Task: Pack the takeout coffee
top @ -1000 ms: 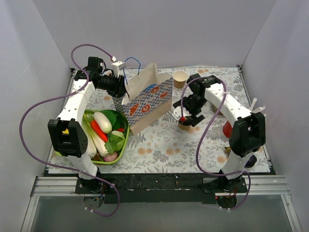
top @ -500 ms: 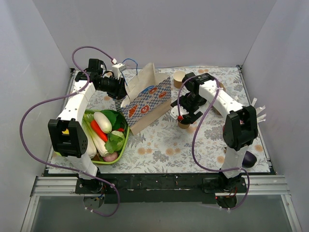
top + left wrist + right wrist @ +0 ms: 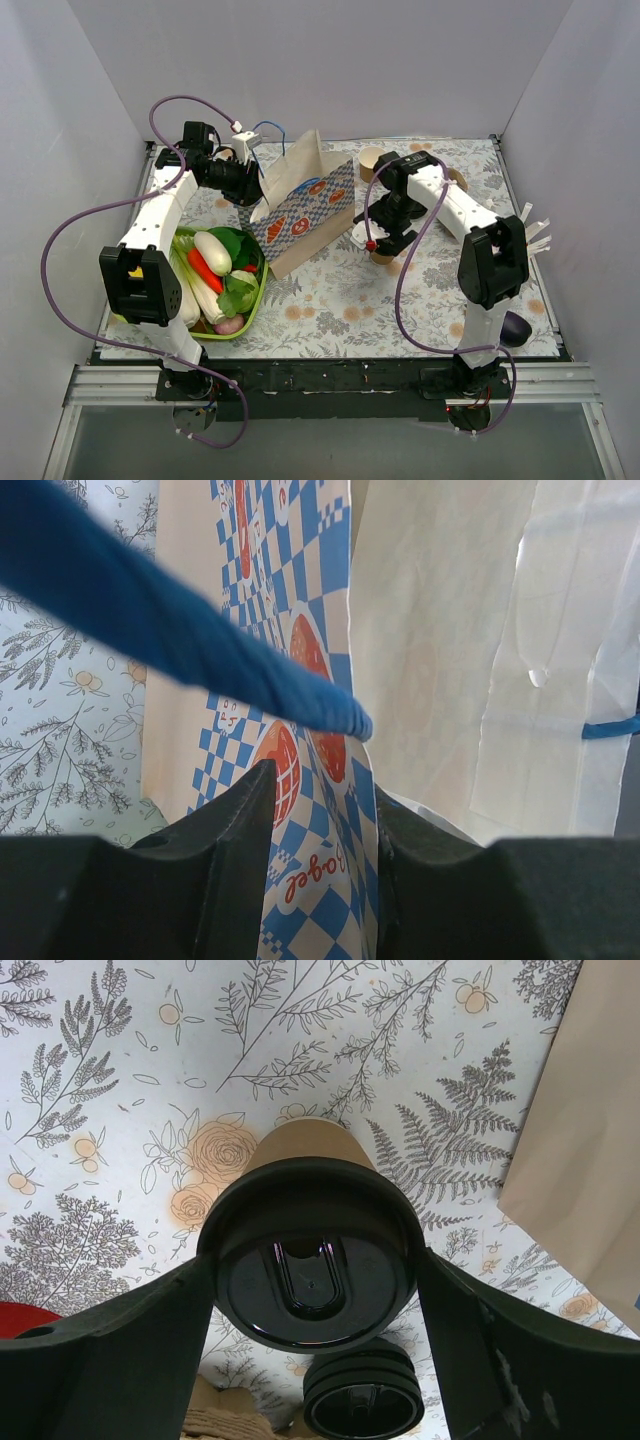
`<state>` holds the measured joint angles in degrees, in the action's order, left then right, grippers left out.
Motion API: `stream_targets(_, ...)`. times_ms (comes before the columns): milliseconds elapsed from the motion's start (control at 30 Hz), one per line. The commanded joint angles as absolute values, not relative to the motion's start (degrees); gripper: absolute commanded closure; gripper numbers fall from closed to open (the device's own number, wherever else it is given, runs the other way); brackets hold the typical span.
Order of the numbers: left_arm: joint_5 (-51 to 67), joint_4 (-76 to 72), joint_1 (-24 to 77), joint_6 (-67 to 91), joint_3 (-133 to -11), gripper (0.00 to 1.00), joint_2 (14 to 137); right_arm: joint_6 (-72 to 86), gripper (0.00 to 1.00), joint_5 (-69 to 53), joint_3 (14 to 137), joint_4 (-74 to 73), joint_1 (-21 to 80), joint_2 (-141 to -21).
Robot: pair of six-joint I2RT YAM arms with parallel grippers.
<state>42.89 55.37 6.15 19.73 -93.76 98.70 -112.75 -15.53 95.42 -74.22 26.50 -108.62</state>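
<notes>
The takeout coffee (image 3: 308,1148), a tan paper cup with a black lid (image 3: 250,1290), stands on the floral cloth just right of the paper bag (image 3: 300,215). My right gripper (image 3: 315,1260) reaches down over the takeout coffee (image 3: 381,257); its two fingers press the lid's rim from either side. The cup's base still rests on the cloth. My left gripper (image 3: 320,780) is part open around the bag's blue-checked upper edge (image 3: 310,880), holding the mouth up at the back left. The bag's blue cord handle (image 3: 150,630) crosses that view.
A lidless tan cup (image 3: 371,158) stands right of the bag's back end. A loose black lid (image 3: 365,1395) and brown cardboard (image 3: 230,1415) lie near the coffee. A green basket (image 3: 258,292) of vegetables sits at the left. White sticks (image 3: 538,235) show at the right edge.
My right gripper's fingers have drawn in onto the coffee's lid, and the right arm's elbow has swung left. The left gripper and the bag have stayed put.
</notes>
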Motion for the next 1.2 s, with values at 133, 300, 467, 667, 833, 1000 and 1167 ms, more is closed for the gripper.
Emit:
stream_targets(133,42.5,56.2,6.0,18.4,-93.1,0.67,97.8,-114.0,0.18,-14.9,98.3,-74.9,27.1,-111.4)
stream_targets(300,42.9,56.4,6.0,18.4,-93.4,0.67,98.1,-105.8,0.31,-16.2,103.8,-74.9,27.1,-113.8)
stream_targets(467,43.7,56.6,6.0,18.2,-93.4,0.67,98.3,-99.1,0.42,-15.8,105.1,-74.8,27.1,-114.6)
stream_targets(667,48.2,54.9,6.0,20.2,-92.8,0.67,97.4,-90.0,0.62,-16.8,101.6,-74.9,27.0,-110.5)
stream_targets(833,53.7,52.0,6.4,23.0,-89.8,0.77,95.9,-82.9,0.87,-18.7,98.2,-74.9,26.5,-104.8)
stream_targets(1000,58.4,50.7,7.0,25.3,-89.3,0.92,96.0,-72.9,0.99,-19.8,98.6,-75.0,25.6,-100.4)
stream_targets(1167,59.8,49.7,7.9,27.3,-90.4,1.0,95.9,-62.8,0.99,-21.9,104.8,-74.9,23.2,-98.3)
